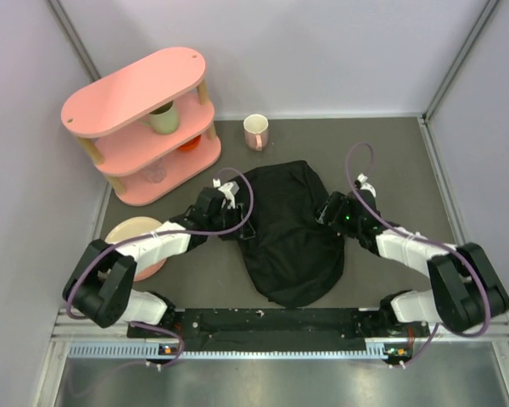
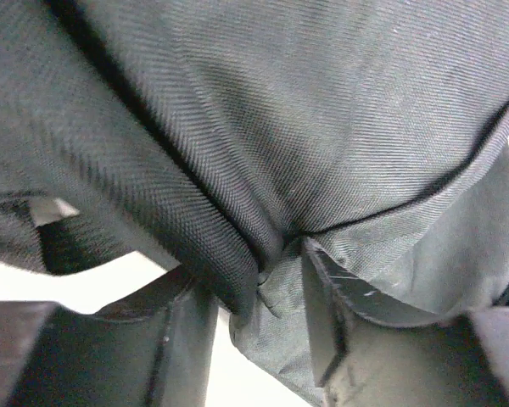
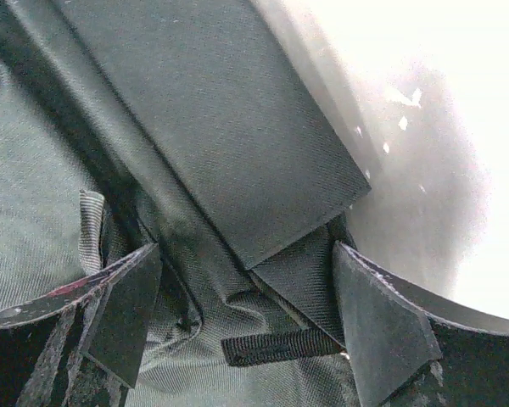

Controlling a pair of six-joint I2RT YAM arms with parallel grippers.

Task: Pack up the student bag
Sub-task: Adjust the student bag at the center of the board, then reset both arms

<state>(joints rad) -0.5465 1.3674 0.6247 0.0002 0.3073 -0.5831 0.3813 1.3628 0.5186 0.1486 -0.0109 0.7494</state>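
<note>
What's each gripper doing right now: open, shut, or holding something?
Left gripper: fingers partly open, a fold of the student bag between them, apparently not clamped.
Right gripper: fingers wide open over the bag's strap, holding nothing.

We look down from a fixed camera above and behind the arms, well back. It takes in the whole table (image 1: 390, 161), with the arm bases at 6 o'clock and the student bag (image 1: 293, 246) at centre. Our left wrist camera sits at the bag's 9 o'clock edge, very near its fabric, with the left gripper (image 2: 254, 339) at 6 o'clock of its frame. Our right wrist camera, at the bag's 3 o'clock edge, is equally near, with the right gripper (image 3: 246, 331) likewise low. All three views share only the bag.
</note>
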